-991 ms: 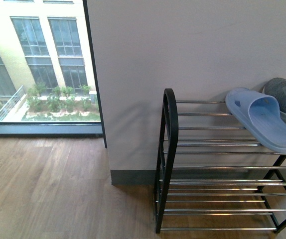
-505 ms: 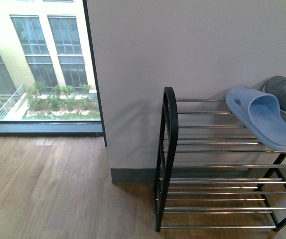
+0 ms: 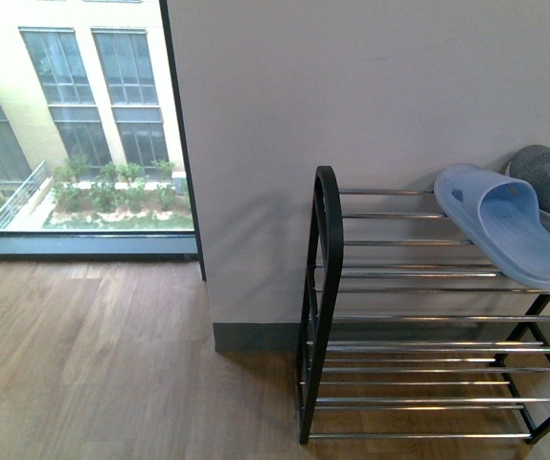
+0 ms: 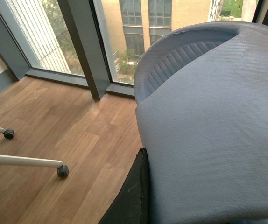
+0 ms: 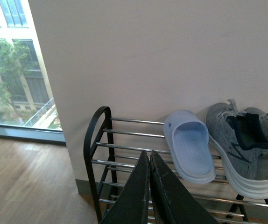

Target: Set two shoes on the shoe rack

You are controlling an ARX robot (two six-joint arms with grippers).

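Right wrist view: right gripper fingers pressed together, nothing between them, hanging in front of shoe rack, near its rounded end. Two grey sneakers sit on top shelf toward rack's far end, heels outward, well apart from gripper; blue slipper lies between, touching nearer sneaker. Left wrist view: second blue slipper fills frame against dark finger; left gripper state cannot tell.
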